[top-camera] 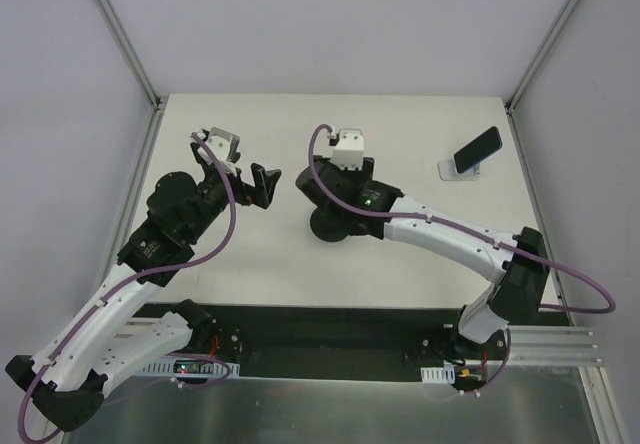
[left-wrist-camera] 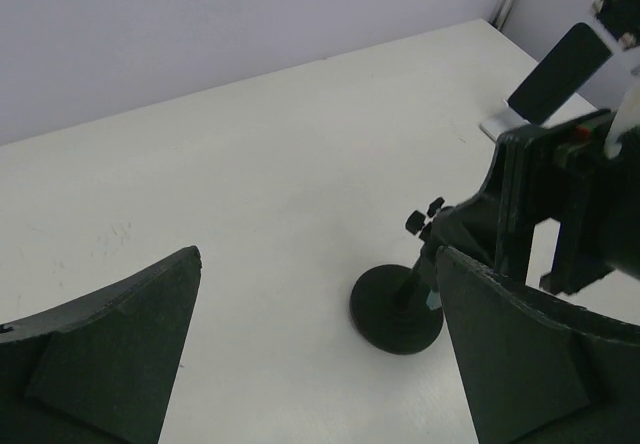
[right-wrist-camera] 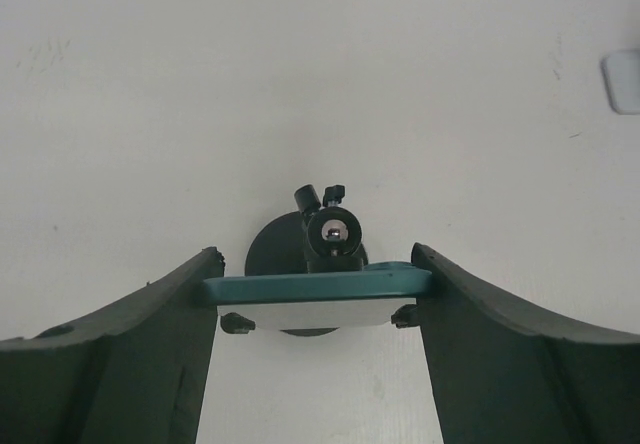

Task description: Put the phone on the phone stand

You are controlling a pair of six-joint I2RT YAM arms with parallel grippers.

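Note:
The black phone (top-camera: 476,149) leans tilted on the small silver-white phone stand (top-camera: 459,170) at the far right of the table. Both also show in the left wrist view: the phone (left-wrist-camera: 558,72) and the stand (left-wrist-camera: 497,124). My right gripper (top-camera: 335,189) is at mid-table, well left of them. In the right wrist view its fingers (right-wrist-camera: 316,264) press both ends of a teal-edged flat device (right-wrist-camera: 316,285) that sits in the clamp of a black pole stand. My left gripper (top-camera: 235,169) is open and empty (left-wrist-camera: 318,264), left of the pole stand.
The black round-based pole stand (top-camera: 328,226) is under my right gripper; its base shows in the left wrist view (left-wrist-camera: 395,309) and the right wrist view (right-wrist-camera: 268,249). White walls with metal posts enclose the table at the back and sides.

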